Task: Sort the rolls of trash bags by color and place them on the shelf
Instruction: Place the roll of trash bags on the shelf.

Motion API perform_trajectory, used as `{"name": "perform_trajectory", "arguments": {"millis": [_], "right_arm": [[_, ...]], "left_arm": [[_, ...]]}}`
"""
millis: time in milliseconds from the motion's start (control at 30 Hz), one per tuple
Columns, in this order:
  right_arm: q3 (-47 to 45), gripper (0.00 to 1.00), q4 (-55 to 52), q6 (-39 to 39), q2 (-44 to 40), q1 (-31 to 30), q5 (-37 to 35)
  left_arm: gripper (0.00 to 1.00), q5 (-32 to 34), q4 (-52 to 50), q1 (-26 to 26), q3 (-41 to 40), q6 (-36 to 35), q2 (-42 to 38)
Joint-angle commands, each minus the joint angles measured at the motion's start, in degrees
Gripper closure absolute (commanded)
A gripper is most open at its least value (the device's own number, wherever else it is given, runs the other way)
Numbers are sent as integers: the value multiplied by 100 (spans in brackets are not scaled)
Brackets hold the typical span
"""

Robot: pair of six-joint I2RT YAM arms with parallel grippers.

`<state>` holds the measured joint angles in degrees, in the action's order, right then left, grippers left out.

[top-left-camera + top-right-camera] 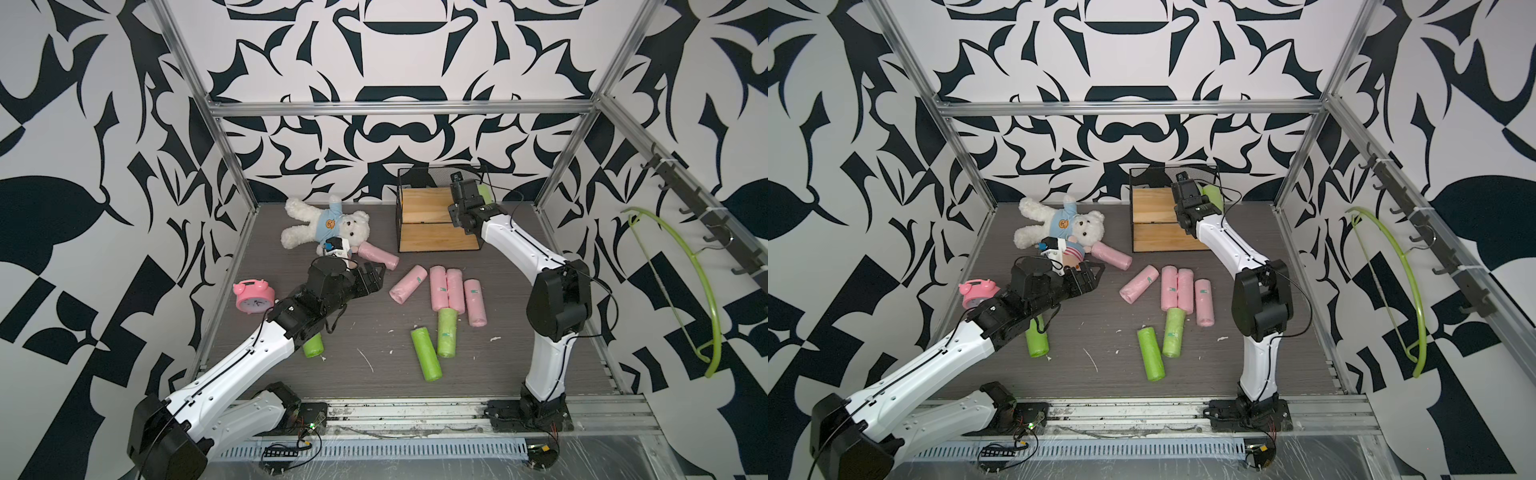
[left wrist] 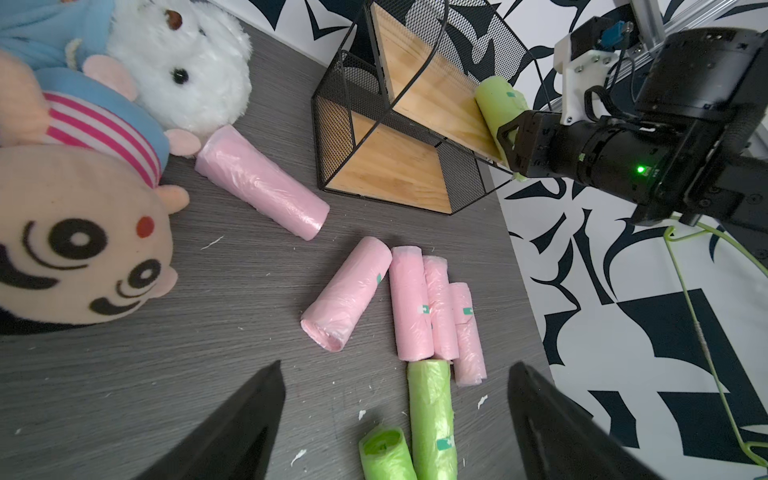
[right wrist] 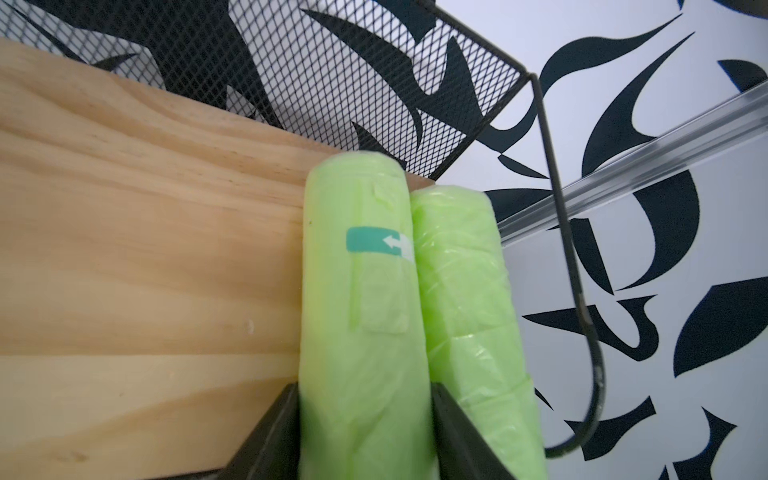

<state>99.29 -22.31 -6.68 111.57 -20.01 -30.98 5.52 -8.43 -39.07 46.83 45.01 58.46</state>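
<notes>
The shelf [image 1: 428, 208] [image 1: 1154, 203] stands at the back of the table. On its upper board my right gripper [image 3: 365, 432] is shut on a lime green roll [image 3: 361, 311], its fingers against both sides. A second green roll [image 3: 461, 291] lies beside it at the board's end. Several pink rolls [image 1: 455, 291] [image 2: 411, 303] lie mid-table, one [image 1: 378, 255] by the toys. Two green rolls [image 1: 446, 332] [image 1: 426, 353] lie nearer the front, and a third [image 1: 313, 345] lies half under my left arm. My left gripper [image 1: 376, 276] [image 2: 395, 368] hovers open and holds nothing.
A white teddy bear [image 1: 320, 226] and a striped doll [image 2: 83, 232] lie at the back left, close to my left wrist. A pink alarm clock [image 1: 253, 296] stands at the left edge. A green hanger [image 1: 702, 286] hangs on the right wall.
</notes>
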Motion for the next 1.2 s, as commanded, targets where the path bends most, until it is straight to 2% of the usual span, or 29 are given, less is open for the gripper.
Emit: {"name": "perform_trajectory", "arguments": {"millis": [0, 333, 567, 700, 800, 900, 1000, 1167], "right_arm": [[272, 45, 236, -35, -265, 6, -164], [231, 36, 109, 67, -675, 6, 242], [81, 29, -90, 472, -1260, -12, 1206], [-344, 28, -125, 687, -1785, -102, 1780], [-676, 28, -213, 769, -2164, -328, 1954], [-1064, 27, -303, 824, -2518, -666, 1982], [-1544, 27, -326, 992, -2832, -1015, 2317], [-2456, 26, 12, 1381, -3169, -1576, 2915]], "left_arm": [[8, 3, 19, 13, -33, -35, -98], [7, 89, -369, 39, -145, -318, -71], [5, 33, -874, 214, -309, -777, -6], [5, -73, -1255, 332, -434, -972, 14], [6, -73, -1455, 428, -607, -978, -27], [7, 27, -1809, 676, -722, -984, -85], [7, 282, -2183, 1014, -778, -995, -200], [10, 415, -2458, 1883, -942, -968, -215]]}}
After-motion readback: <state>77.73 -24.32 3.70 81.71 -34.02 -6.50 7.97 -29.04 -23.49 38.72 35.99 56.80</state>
